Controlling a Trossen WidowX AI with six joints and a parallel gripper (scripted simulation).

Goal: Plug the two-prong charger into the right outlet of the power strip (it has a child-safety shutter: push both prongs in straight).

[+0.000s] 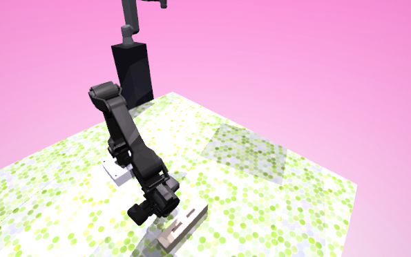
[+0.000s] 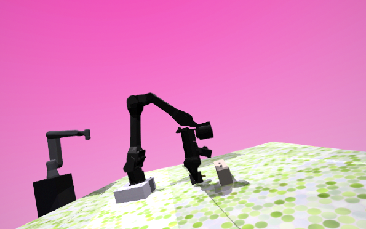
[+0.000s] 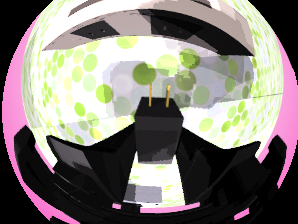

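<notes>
The black charger (image 3: 159,131) is held between the fingers of my gripper (image 3: 156,125) (image 2: 197,179), which is shut on it. Its two thin gold prongs point away from the gripper, toward the power strip in the wrist view. In the exterior view the gripper points down, low beside the strip and apart from it. The beige power strip (image 1: 188,227) (image 2: 224,176) (image 3: 131,24) stands on the table, with two dark recesses on its top in the top view. My fingers are hidden behind the arm in the top view.
My arm's pale base block (image 1: 119,177) (image 2: 133,194) is bolted on the patterned table (image 1: 253,211) (image 2: 333,178). A second grey arm stands on a black pedestal (image 1: 134,76) (image 2: 55,195) at the table's far edge. Shadows lie around the strip.
</notes>
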